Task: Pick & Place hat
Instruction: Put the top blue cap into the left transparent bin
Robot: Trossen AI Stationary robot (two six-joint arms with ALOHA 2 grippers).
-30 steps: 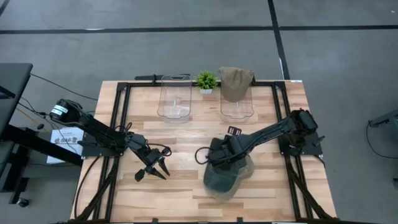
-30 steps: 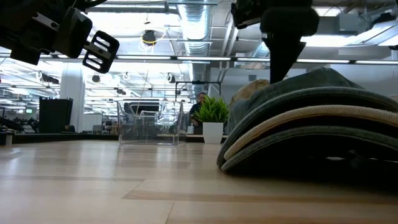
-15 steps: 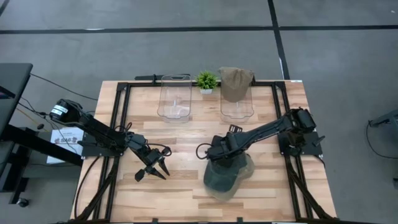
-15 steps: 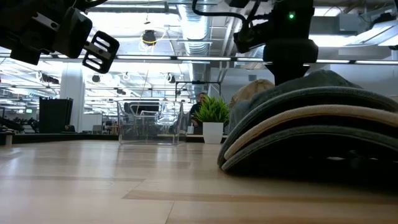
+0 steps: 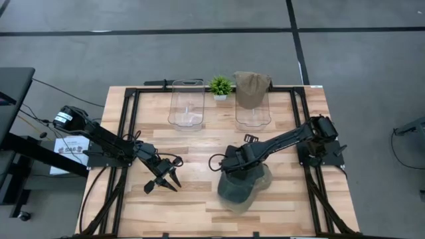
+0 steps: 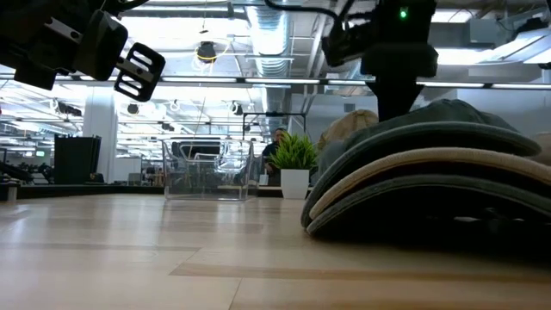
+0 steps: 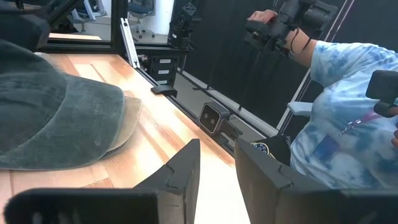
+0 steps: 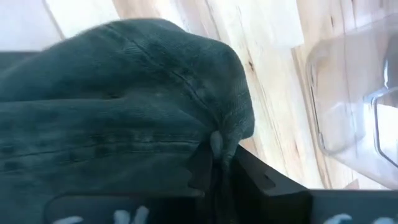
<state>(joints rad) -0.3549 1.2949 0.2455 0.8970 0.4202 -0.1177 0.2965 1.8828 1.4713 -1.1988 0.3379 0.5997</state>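
Note:
A stack of caps [image 5: 244, 191] lies on the wooden table near its front edge: a dark green hat [image 6: 430, 120] on top, a tan one and another dark one beneath. My right gripper [image 5: 234, 172] points steeply down onto the far side of the top hat and is shut on its cloth [image 8: 217, 155]. My left gripper [image 5: 166, 178] hovers open to the left of the stack, with nothing between its fingers [image 7: 214, 171]. Another tan hat [image 5: 252, 85] rests over the far end of the right clear bin [image 5: 252, 113]. My right gripper pinches a fold of the dark green hat's crown [image 8: 216, 138] between its two fingers, coming from above and slanting down. The cloth bunches up at the fingertips. The hat lies on the stack below it.
A second clear bin [image 5: 186, 103] stands at the far side, left of a small potted plant [image 5: 220, 85]. Black rails frame the table's edges. A person in a blue tie-dye shirt [image 7: 348, 124] is beyond the table. Bare wood lies between the two grippers.
My right gripper has settled onto the top hat's crown and shut on its cloth, hardly shifting otherwise. The stack of hats lies where it was.

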